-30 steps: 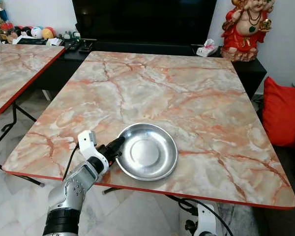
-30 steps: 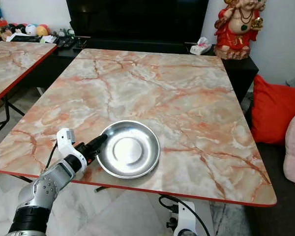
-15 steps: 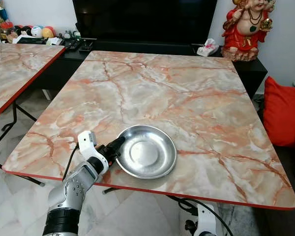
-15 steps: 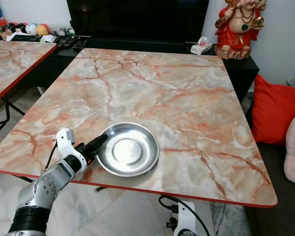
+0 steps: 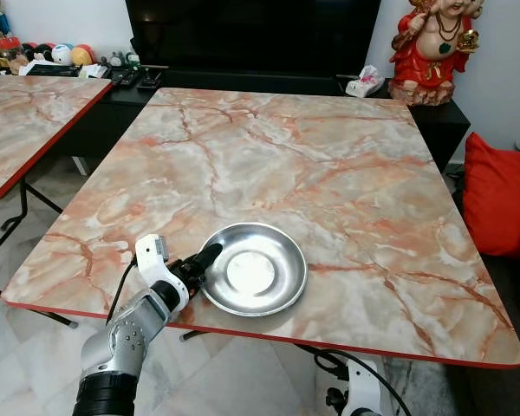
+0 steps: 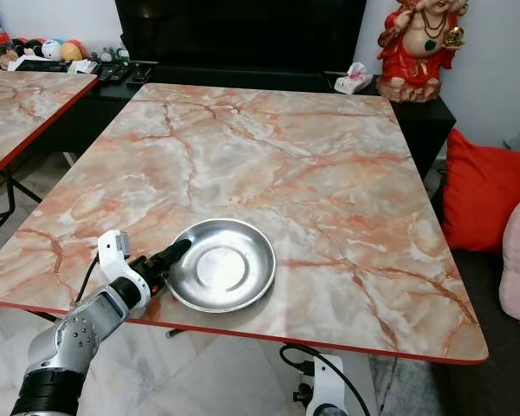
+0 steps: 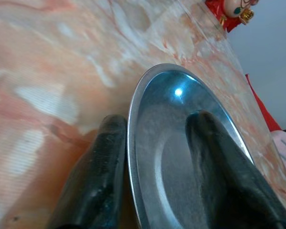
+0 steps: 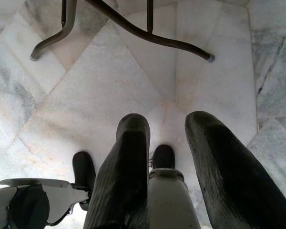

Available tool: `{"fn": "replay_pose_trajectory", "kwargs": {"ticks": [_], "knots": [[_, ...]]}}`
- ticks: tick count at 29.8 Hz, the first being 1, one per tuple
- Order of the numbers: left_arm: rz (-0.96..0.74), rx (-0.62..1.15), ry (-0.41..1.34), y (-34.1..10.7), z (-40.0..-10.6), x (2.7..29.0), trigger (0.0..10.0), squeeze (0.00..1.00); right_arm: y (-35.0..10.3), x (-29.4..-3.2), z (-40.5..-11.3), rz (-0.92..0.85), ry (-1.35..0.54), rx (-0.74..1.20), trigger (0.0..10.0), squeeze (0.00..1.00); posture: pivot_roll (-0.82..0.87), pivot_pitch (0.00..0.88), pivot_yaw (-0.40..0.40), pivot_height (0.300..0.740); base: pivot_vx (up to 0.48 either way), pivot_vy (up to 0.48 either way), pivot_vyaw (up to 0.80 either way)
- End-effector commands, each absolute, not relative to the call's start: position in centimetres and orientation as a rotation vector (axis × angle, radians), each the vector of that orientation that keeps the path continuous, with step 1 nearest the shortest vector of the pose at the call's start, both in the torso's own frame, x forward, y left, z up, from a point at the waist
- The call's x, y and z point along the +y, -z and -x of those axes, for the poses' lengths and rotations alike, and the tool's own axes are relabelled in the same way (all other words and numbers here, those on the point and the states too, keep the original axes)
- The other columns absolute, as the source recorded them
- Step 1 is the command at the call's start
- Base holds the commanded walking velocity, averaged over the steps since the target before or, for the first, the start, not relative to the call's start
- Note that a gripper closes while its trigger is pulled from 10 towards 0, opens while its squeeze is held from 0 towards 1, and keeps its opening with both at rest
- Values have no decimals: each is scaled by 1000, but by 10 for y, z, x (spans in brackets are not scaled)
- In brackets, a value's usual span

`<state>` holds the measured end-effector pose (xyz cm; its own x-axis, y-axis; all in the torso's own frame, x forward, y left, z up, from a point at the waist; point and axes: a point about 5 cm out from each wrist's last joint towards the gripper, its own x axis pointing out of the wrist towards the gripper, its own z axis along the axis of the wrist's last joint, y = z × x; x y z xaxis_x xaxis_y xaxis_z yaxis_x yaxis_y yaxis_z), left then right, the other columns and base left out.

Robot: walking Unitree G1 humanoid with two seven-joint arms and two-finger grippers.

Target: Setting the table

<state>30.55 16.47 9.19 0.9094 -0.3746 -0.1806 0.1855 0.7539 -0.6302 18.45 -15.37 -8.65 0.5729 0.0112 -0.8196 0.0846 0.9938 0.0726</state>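
Note:
A round steel plate (image 5: pixel 253 279) lies flat on the marble table (image 5: pixel 329 165), close to its front edge. My left gripper (image 5: pixel 210 254) is at the plate's left rim. In the left wrist view the plate (image 7: pixel 181 143) has its rim between the two black fingers (image 7: pixel 107 157): one is outside the rim, the other over the plate's well, with a wide gap between them, so the left gripper (image 7: pixel 155 124) is open. My right gripper (image 8: pixel 167 124) hangs idle over the floor, its fingers apart.
A second marble table (image 5: pixel 26 113) stands at the left. A dark TV console (image 5: pixel 243 82) with small items and a red figurine (image 5: pixel 433 48) runs behind. A red cushion (image 5: pixel 498 195) lies at the right. The table's metal legs (image 8: pixel 148 36) stand on the tiled floor.
The plate has sunk from a slight tilt to lie flat and sits a little further left. The left arm has dropped slightly with it.

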Motion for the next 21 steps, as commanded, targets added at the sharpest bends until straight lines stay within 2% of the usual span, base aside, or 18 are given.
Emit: {"fn": "replay_pose_trajectory", "kwargs": {"ticks": [1, 2, 3, 4, 5, 6, 13, 14, 16, 18, 19, 20, 21], "knots": [[621, 299, 320, -97, -305, 167, 10000, 980, 87, -154, -184, -99, 37, 965, 10000, 0, 80, 0, -9, 740, 0, 0, 0], [622, 300, 324, -97, -305, 167, 10000, 980, 87, -154, -184, -99, 36, 965, 10000, 0, 80, 0, -9, 740, 0, 0, 0], [600, 307, 338, -97, -304, 165, 10000, 690, 87, -154, -185, -98, 35, 966, 10000, 0, 79, 0, -9, 740, 0, 0, 0], [594, 308, 341, -96, -304, 165, 10000, 690, 87, -154, -185, -98, 35, 966, 10000, 0, 79, 0, -9, 740, 0, 0, 0], [591, 308, 344, -96, -304, 165, 10000, 75, 87, -154, -185, -98, 35, 966, 10000, 0, 80, 0, -9, 740, 0, 0, 0], [591, 308, 345, -96, -304, 164, 10000, 0, 86, -154, -185, -98, 35, 965, 10000, 0, 79, 0, -8, 740, 0, 0, 0], [577, 320, 377, -96, -303, 162, 10000, 0, 86, -154, -185, -97, 33, 965, 10000, 0, 80, 0, -8, 740, 0, 0, 0], [573, 323, 388, -96, -302, 160, 10000, 39, 86, -154, -185, -97, 34, 965, 10000, 0, 79, 0, -7, 740, 0, 0, 0], [565, 331, 398, -95, -302, 159, 10000, 43, 86, -154, -185, -97, 34, 965, 10000, 0, 78, 0, -7, 740, 0, 0, 0], [560, 337, 402, -94, -302, 158, 10000, 106, 86, -154, -185, -97, 34, 965, 10000, 0, 77, 0, -7, 740, 0, 0, 0], [560, 337, 402, -94, -302, 158, 10000, 106, 86, -154, -185, -97, 34, 965, 10000, 0, 77, 0, -7, 740, 0, 0, 0], [555, 339, 407, -95, -301, 158, 10000, 1000, 86, -154, -185, -97, 34, 965, 10000, 0, 79, 0, -9, 740, 0, 0, 0], [550, 340, 405, -95, -301, 158, 10000, 1000, 86, -154, -185, -97, 34, 965, 10000, 0, 80, 0, -9, 740, 0, 0, 0]]}}
